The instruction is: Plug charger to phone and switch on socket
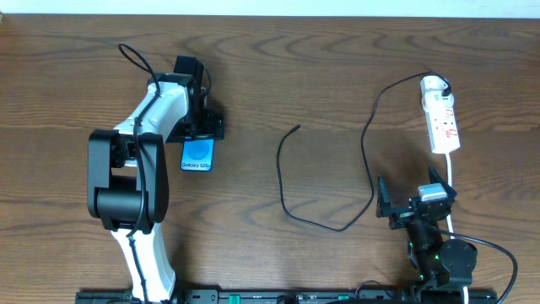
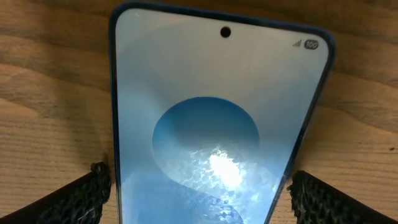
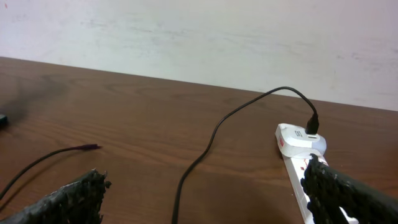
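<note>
The phone lies flat on the table, its blue screen facing up, and it fills the left wrist view. My left gripper is open and straddles the phone; its fingers stand just outside the phone's long edges. The charger curves across the middle of the table, with its free plug tip lying loose. Its other end goes into the socket at the far right. My right gripper is open and empty, nearer than the socket, with the charger running between its fingers' lines.
The socket's thick white cord runs toward the front edge past my right arm. My left arm's black and white body covers the table left of the phone. A pale wall bounds the far edge.
</note>
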